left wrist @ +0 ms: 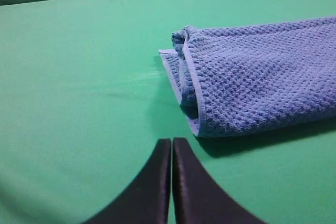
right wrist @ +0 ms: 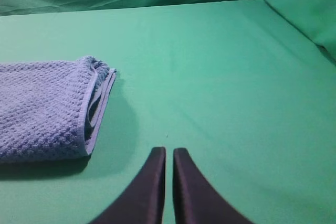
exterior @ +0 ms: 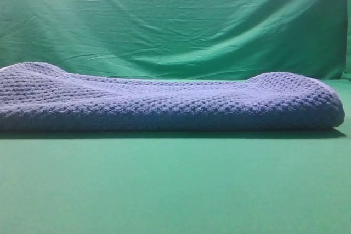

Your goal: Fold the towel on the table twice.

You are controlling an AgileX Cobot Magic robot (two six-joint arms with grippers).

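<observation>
The blue-grey waffle-weave towel [exterior: 164, 102] lies folded in layers across the bright-green table [exterior: 175, 190]. Its left end, with stacked pale hems, shows in the left wrist view [left wrist: 252, 77]. Its right end shows in the right wrist view [right wrist: 47, 108]. My left gripper [left wrist: 171, 142] is shut and empty, just short of the towel's left end. My right gripper [right wrist: 169, 151] is shut and empty, to the right of the towel's right end. Neither gripper shows in the exterior high view.
A wrinkled green backdrop cloth [exterior: 175, 20] hangs behind the table. A green fabric fold [right wrist: 304, 9] rises at the right edge of the table in the right wrist view. Bare table lies in front of the towel.
</observation>
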